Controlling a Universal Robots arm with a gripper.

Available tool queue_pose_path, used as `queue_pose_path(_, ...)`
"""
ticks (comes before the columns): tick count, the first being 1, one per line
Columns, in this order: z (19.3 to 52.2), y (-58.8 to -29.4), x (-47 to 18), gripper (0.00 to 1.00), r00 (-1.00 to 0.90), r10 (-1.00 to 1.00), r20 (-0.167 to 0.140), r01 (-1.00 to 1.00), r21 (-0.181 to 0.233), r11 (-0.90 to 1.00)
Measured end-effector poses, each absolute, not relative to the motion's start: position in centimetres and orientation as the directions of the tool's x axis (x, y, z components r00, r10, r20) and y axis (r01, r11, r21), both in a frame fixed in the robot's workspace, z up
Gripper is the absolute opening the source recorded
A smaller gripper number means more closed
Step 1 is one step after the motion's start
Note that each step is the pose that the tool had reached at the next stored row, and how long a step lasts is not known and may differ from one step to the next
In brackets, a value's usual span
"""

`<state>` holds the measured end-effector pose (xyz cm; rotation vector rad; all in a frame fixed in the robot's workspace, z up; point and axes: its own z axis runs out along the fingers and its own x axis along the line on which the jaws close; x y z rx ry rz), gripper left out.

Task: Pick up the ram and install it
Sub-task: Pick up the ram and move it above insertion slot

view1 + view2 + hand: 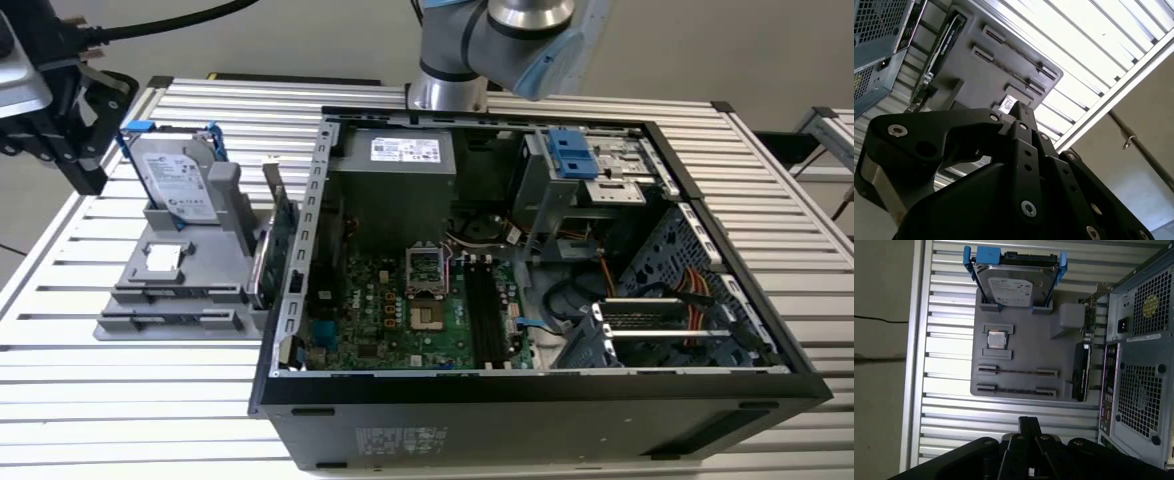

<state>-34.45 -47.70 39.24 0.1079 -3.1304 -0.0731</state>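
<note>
A slatted aluminium table (120, 400) stands on a grey floor, which shows beyond its edges. An open black computer case (534, 425) lies on its side on the table and takes up most of the exterior view's right. Bare slats run free in front of the case and along the table's edge on the exterior view's left.

Just beside the case, on the exterior view's left, sits a grey holder tray (1064, 352). A silver hard drive (1014, 287) with blue brackets stands upright at 1 end of the tray. A small square chip (997, 340) rests in a pocket near it. A dark expansion card (1081, 372) stands on edge between the tray and the case.

The ram (1017, 371) shows in the first wrist view as a thin dark strip, seen edge-on. It sits in 1 of the tray's 2 slotted rows, the row nearer the chip. I cannot tell whether the other row holds anything.

The gripper (88, 172) hangs in the air over the table's far corner on the exterior view's left, near the hard drive and clear of the tray. In both wrist views its 2 black fingers (1029, 425) meet at the tips, closed with nothing between them. The arm (514, 35) rises behind the case at the table's far edge.
</note>
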Motion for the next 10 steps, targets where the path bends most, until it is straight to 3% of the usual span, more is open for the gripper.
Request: queue_pose_path(10, 39.25, -47.7, -34.45, 0.0, -0.992, -0.123, 0.007, -0.123, 0.047, 0.991)
